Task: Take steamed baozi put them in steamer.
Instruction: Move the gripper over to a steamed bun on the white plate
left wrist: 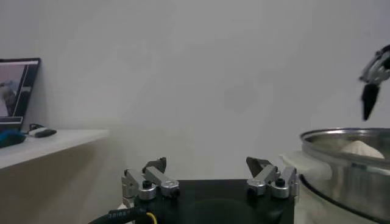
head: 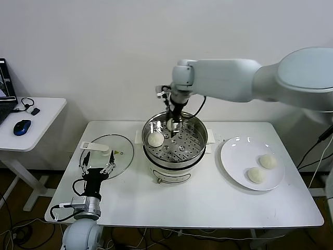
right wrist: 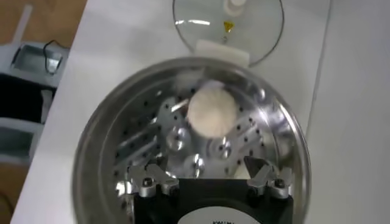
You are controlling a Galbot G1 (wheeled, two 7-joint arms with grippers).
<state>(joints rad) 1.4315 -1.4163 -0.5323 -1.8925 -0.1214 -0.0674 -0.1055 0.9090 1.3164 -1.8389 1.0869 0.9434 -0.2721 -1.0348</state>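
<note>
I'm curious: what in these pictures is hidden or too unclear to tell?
- Head view: the right gripper covers most of a second small cream-white bun inside the round shiny steel steamer, so whether it is let go is unclear.
- Right wrist view: that bun lies under the gripper body; only a sliver shows.
- Left wrist view: the steamer's wall hides all but the top of one bun.
- Head view: the picture edge cuts off the laptop.

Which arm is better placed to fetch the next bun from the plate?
The right arm. Its hand is over the steamer, next to the plate with two buns. The left hand is open at the table's far left edge.
</note>
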